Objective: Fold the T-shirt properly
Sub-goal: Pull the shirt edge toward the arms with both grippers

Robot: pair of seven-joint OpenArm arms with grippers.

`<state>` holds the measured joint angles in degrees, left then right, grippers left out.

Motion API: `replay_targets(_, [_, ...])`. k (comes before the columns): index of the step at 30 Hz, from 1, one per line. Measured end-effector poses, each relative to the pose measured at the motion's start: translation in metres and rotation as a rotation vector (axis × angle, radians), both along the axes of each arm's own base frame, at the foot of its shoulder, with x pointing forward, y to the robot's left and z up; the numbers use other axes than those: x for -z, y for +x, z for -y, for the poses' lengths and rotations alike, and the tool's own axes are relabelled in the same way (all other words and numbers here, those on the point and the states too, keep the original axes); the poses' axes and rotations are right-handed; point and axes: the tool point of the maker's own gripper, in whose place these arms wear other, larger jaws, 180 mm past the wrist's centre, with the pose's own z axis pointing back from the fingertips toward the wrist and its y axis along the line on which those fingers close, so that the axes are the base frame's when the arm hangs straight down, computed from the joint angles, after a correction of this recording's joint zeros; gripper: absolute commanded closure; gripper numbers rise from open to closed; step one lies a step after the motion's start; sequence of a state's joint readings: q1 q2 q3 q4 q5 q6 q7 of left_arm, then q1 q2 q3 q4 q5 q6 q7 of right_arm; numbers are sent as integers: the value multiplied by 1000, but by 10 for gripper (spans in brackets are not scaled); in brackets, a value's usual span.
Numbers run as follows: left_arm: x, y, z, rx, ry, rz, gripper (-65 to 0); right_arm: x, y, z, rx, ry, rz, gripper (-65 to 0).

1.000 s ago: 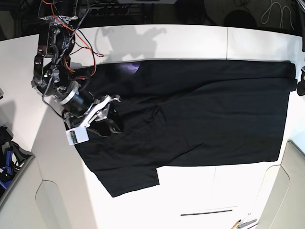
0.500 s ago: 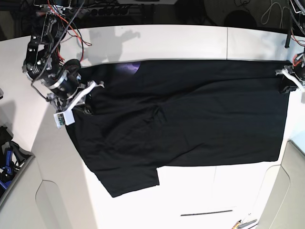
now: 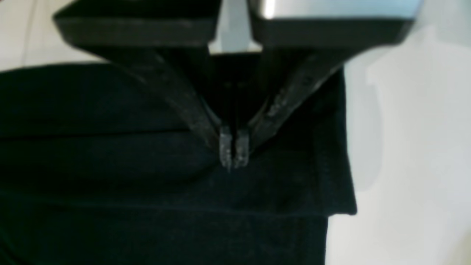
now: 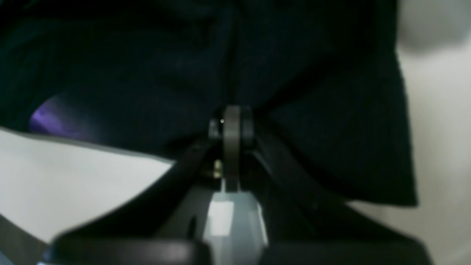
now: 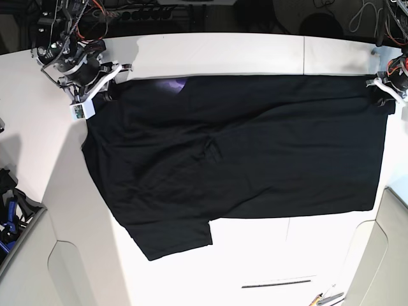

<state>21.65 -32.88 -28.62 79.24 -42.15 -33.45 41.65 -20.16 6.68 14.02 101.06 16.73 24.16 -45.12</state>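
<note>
Base view is showing you the T-shirt (image 5: pixel 255 146), large and black, lying spread plain side up across the white table (image 5: pixel 210 54), with one short sleeve pointing toward the table's near edge and a small patch of purple showing at the far edge. Your right gripper (image 5: pixel 108 83) is sitting at the shirt's far corner on the picture's left side, and your left gripper (image 5: pixel 386 95) is sitting at the far corner on the picture's right side. Left wrist view is showing you the jaws pressed together, pinching a fold of black cloth (image 3: pixel 110 154) close to the shirt's hemmed edge. Right wrist view is showing you the other jaws clenched as well, with black fabric (image 4: pixel 312 110) bunching around the tips and the purple patch (image 4: pixel 55 117) glowing nearby.
</note>
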Motion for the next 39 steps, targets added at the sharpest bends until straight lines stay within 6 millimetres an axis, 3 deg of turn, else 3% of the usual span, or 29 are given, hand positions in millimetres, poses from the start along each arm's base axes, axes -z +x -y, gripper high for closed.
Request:
replay_targets(10, [4, -16, 0, 3, -6, -30, 0, 5, -51, -1, -12, -2, -103, 0])
replay_targets(18, [7, -27, 12, 27, -75, -70, 0, -12, -79, 33, 31, -109, -142, 0])
replay_targets(23, [7, -30, 18, 30, -115, -87, 0, -22, -73, 48, 65, -140, -108, 0])
replay_targets(31, [9, -35, 22, 29, -145, -102, 0, -30, -60, 39, 73, -83, -56, 0])
replay_targets(39, [3, -46, 13, -10, -164, -95, 0, -49, -19, 35, 78, -46, 54, 0])
